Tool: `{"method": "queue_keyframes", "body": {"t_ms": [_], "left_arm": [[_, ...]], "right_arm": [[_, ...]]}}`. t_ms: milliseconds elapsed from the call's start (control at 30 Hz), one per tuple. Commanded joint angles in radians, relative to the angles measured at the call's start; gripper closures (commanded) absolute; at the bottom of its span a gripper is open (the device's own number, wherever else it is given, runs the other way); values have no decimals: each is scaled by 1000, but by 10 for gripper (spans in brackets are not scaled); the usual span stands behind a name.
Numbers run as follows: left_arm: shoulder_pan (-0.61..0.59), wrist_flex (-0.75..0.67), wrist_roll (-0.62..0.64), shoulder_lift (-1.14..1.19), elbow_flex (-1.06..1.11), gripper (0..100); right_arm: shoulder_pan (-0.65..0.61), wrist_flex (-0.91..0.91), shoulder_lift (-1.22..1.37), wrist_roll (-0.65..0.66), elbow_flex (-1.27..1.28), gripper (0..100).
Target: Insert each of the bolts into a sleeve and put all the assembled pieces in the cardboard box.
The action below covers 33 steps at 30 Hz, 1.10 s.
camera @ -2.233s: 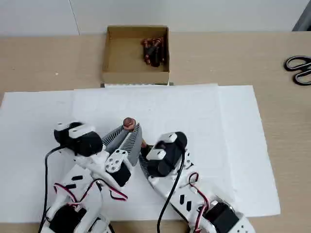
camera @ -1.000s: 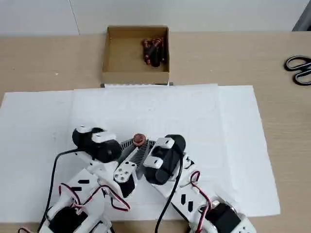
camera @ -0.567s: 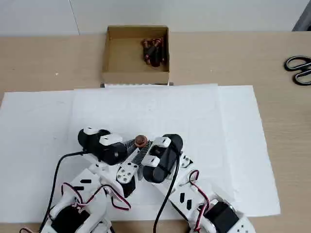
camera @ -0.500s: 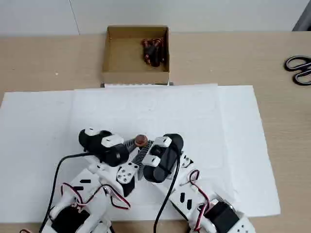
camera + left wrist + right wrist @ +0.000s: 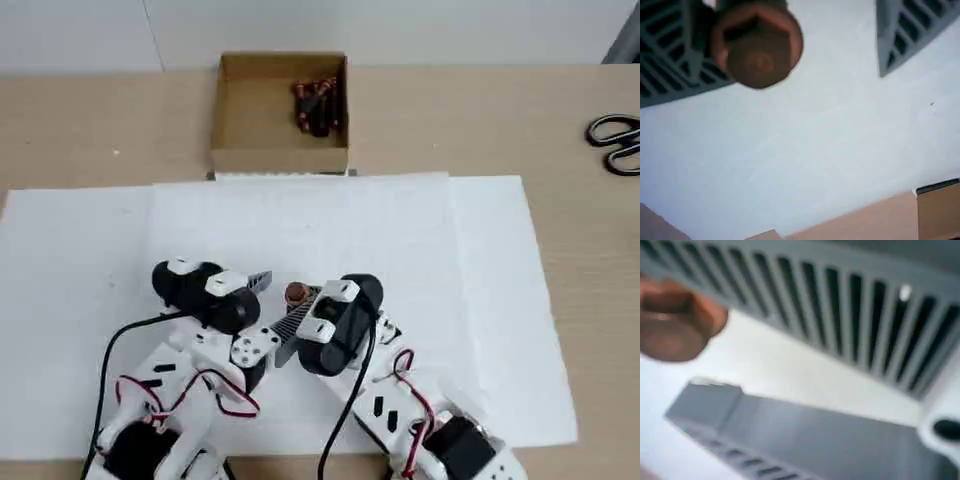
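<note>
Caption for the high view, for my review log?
Left tool and right tool flank a brown bolt over white paper; assembled pieces sit in the cardboard box.

Matt coppery bolt (image 5: 757,50), cardbd box (image 5: 278,158)

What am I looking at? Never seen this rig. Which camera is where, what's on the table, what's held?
Two small robot arms, the left arm and the right arm, sit side by side at a table. One picture looks down from a fixed overhead camera; the other two come from a camera on each wrist. A white sheet covers the table. Behind it is a cardboard box with finished pieces, and scissors lie far right. A copper bolt sits between the arms' tips. The left gripper is open; whether the right arm grips the bolt is unclear.
</note>
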Motion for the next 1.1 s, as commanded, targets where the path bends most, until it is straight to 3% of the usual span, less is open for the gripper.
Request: {"method": "queue_keyframes", "body": {"t_ms": [0,133,367,700,800,900,1067], "left_arm": [[-5,-41,14,2,-70,779],[-5,-69,18,2,-139,807],[-9,-147,18,-2,-165,996],[-296,-132,20,-2,-42,994],[-339,-63,60,-3,21,994],[-361,-34,101,-3,53,994],[-371,-31,83,-3,173,994]], "right_arm": [[5,-35,-8,3,-48,995],[5,-39,-8,2,-21,995],[5,-41,-8,2,5,995],[166,-42,-8,-3,5,995],[211,-73,1,-5,8,995],[311,-214,4,-11,34,995],[381,-344,77,-9,20,995]]}}
